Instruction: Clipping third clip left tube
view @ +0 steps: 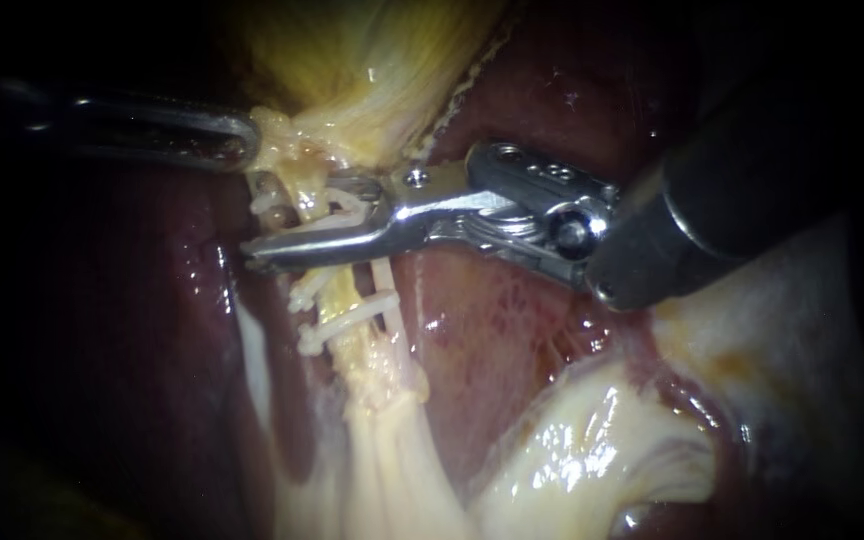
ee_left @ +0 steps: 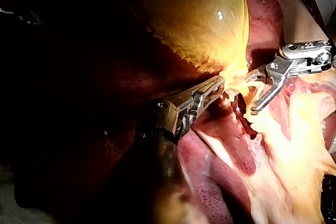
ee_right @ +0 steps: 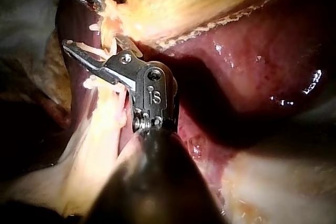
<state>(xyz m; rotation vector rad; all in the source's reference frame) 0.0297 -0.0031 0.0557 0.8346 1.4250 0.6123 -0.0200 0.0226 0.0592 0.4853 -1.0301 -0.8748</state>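
Note:
My left instrument (view: 249,140) comes in from the left, its jaws shut on yellow tissue at the neck of the gallbladder (view: 372,60). From that neck a pale tube (view: 347,290) runs down. My right instrument (view: 287,218) reaches in from the right. Its jaws stand open on either side of the tube, just under the neck, with a white clip (view: 340,205) between them. Two white clips (view: 350,318) sit across the tube lower down. The left wrist view shows the left jaws (ee_left: 219,83) holding that tissue and the right jaws (ee_left: 255,92) spread. The right wrist view also shows the gap (ee_right: 93,44).
Dark red liver (view: 532,310) lies behind and to both sides of the tube. Glistening pale fatty tissue (view: 592,450) fills the lower right. The right instrument's thick black shaft (view: 732,190) covers the upper right.

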